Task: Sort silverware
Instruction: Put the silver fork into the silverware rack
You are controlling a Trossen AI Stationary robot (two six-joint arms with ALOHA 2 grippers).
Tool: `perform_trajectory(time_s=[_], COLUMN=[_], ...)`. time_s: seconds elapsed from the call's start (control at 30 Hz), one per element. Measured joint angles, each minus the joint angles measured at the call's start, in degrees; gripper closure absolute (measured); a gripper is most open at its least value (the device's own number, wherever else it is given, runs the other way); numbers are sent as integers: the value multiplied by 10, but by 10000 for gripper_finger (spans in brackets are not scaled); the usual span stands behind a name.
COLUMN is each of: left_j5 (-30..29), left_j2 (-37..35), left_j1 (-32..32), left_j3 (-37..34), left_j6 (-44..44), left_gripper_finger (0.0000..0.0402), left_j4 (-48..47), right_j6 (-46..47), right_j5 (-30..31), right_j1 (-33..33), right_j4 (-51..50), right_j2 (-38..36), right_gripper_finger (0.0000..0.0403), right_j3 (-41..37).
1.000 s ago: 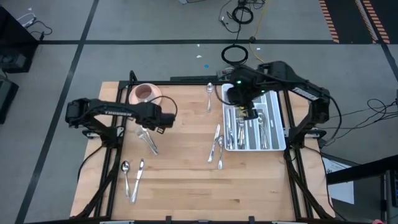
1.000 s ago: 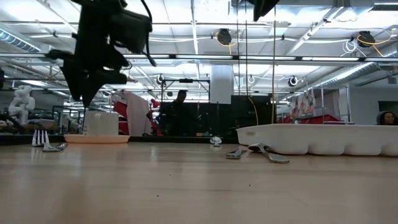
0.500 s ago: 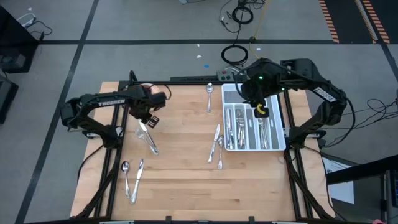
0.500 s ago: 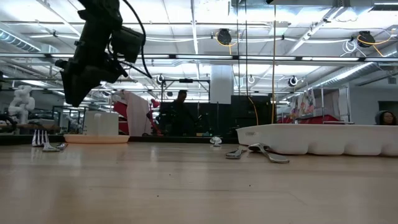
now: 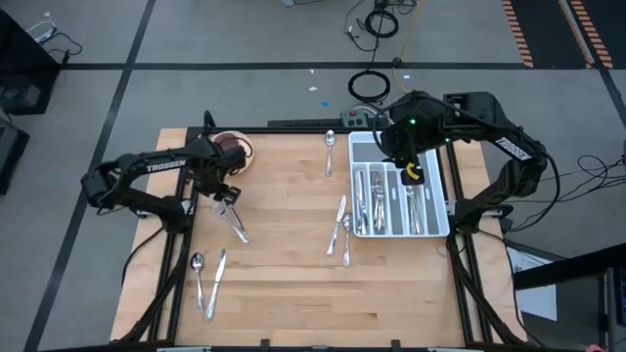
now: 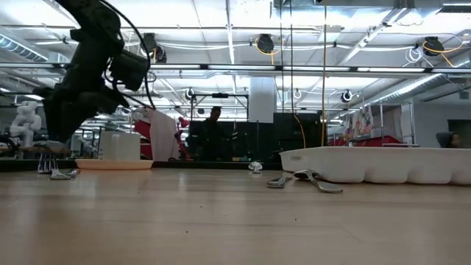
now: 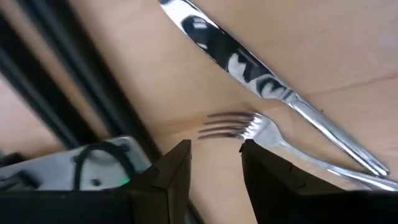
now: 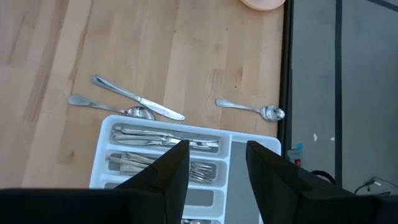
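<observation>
The left gripper [image 7: 214, 165], fingers apart and empty, hovers over a fork [image 7: 249, 127] and knife [image 7: 249, 71], far from the white tray [image 5: 442, 200]. The high and right wrist views show the right gripper [image 8: 217, 165], parted above the tray's sorted silverware [image 8: 158, 140].

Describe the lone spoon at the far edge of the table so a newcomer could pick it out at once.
Start at the white tray on the right side of the wooden table. Just off the tray's far left corner, near the table's back edge, lies a single spoon, bowl toward the back. Unlike the pieces bunched beside the tray's near end, it lies alone, touching nothing.
</observation>
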Motion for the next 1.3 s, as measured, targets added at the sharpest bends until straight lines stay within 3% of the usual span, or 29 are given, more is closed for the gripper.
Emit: perform_trajectory(time_s=[0.3,0.73,1.1,1.3], left_j5=[24,31,20,-44], left_j2=[-12,-12,-35,-58], left_j1=[0,0,0,0], left_j3=[-55,-82,-67,-63], left_j6=[16,44,12,-21], left_gripper_finger=[256,256,256,256], left_j4=[84,82,77,28], right_j6=[13,23,29,32], right_j5=[0,0,0,0], right_j1=[0,0,0,0], right_j4=[0,1,1,4], right_j2=[0,0,0,0], right_gripper_finger=[252,252,252,252], right_j3=[0,0,0,0])
